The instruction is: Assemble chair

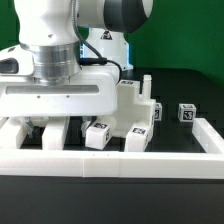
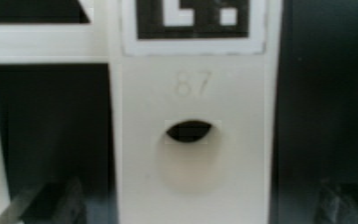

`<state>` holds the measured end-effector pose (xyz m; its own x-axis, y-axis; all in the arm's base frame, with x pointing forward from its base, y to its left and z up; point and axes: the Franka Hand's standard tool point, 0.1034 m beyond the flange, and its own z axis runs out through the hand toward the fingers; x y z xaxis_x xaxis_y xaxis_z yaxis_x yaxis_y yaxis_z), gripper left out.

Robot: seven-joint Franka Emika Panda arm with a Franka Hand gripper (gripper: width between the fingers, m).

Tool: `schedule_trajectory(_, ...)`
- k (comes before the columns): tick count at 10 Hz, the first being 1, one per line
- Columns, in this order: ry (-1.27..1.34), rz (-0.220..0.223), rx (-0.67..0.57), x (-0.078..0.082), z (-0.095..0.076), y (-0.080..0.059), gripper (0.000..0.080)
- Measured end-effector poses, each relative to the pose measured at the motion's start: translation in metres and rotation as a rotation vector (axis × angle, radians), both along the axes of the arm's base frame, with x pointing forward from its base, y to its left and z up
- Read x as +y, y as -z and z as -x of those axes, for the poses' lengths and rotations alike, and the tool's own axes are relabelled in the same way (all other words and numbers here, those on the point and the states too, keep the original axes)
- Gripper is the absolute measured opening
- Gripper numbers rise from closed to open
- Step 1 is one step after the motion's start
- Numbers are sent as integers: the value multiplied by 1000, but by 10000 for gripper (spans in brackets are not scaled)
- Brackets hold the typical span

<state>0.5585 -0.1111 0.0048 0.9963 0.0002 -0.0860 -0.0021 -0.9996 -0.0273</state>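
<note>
The chair parts (image 1: 128, 100) are finished in glossy white and marked with small black-and-white square tags (image 1: 185, 113). The border wall (image 1: 110, 162) is also white, the table (image 1: 190, 90) black, the backdrop (image 1: 185, 30) green. In the wrist view, a white part (image 2: 190, 90) is marked with a black-and-white tag (image 2: 194, 18) and a dark hole (image 2: 190, 130).

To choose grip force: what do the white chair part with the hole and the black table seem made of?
The chair part looks like hard white plastic, smooth, slightly glossy: even colour, faint moulded digits, a clean round hole. The table looks matte black, perhaps cloth or a mat; it reflects nothing, texture too blurred to tell.
</note>
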Motion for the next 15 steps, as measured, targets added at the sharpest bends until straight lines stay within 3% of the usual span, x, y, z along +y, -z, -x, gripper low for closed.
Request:
schedule_trajectory(2, 1, 1, -1, -3, 0, 0, 649)
schedule_trajectory(3, 1, 1, -1, -3, 0, 0, 526)
schedule_trajectory(4, 1, 1, -1, -2, 0, 0, 526)
schedule_trajectory(6, -11, 0, -5, -2, -2, -1, 283)
schedule_trajectory(11, -20, 0, -11, -4, -3, -5, 283)
schedule_trajectory(13, -11, -22, -26, 0, -5, -36, 284)
schedule_trajectory(15, -24, -25, -47, 3, -3, -58, 284)
